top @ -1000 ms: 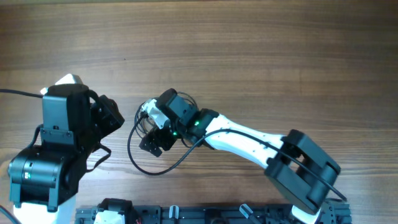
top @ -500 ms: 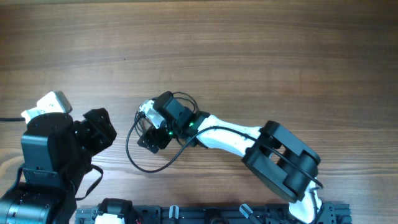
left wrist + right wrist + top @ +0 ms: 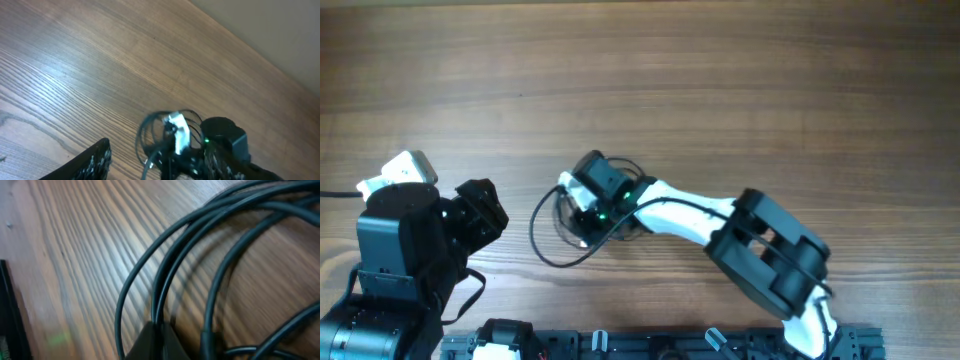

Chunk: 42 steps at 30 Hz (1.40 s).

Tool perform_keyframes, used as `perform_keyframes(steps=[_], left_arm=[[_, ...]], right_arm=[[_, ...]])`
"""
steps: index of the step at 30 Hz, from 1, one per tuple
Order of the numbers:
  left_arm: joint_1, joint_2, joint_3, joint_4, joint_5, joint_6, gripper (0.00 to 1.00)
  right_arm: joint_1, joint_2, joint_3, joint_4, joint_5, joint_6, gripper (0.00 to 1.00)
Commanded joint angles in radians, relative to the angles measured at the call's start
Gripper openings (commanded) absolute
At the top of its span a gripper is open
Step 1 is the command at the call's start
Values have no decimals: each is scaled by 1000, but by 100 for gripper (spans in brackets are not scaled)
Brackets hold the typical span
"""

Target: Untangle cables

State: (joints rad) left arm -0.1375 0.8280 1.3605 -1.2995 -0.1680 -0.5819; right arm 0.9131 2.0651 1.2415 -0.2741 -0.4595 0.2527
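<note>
The cables [image 3: 542, 246] are thin black cords in a loose coil on the wooden table, just left of the middle in the overhead view. My right gripper [image 3: 580, 226] points down into the coil. In the right wrist view its fingertips [image 3: 150, 339] are pressed together with two cable [image 3: 165, 265] strands running into the pinch. My left gripper [image 3: 480, 208] hangs open and empty to the left of the coil, apart from it. The left wrist view shows both of its fingers [image 3: 95, 161], the coil [image 3: 145, 134] and the right gripper beyond it.
The right arm [image 3: 720, 225] reaches in from the lower right. The left arm's wrist and forearm fill the lower left corner. A black rail [image 3: 620, 345] runs along the near edge. Bare wooden table [image 3: 720, 80] lies behind the coil.
My right gripper has dropped into the coil and shut on cable strands. The left arm pulled back toward the lower left a second ago and has since held still.
</note>
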Motion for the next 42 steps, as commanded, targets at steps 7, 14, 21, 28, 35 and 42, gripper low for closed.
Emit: perform_keyframes(steps=[7,14,21,28,35,42], left_arm=[[-1,0,-1,0,-16,1,77],[-1,24,-1,2,-16,1,94],[-1,126,-1,39,140,18,100],[-2,293,-1,36,675,562,100],[-3,431,-1,8,710,651,97],[-22,465,-1,8,710,657,97]], right_arm=[[-99,-451,231,-290,29,-263,4],[-114,-740,254,-225,158,-335,4],[-114,-815,254,-215,269,-328,4],[-114,-816,254,-168,268,-330,4],[-114,-874,254,-149,424,-330,4],[-114,-992,254,-23,899,-270,4]])
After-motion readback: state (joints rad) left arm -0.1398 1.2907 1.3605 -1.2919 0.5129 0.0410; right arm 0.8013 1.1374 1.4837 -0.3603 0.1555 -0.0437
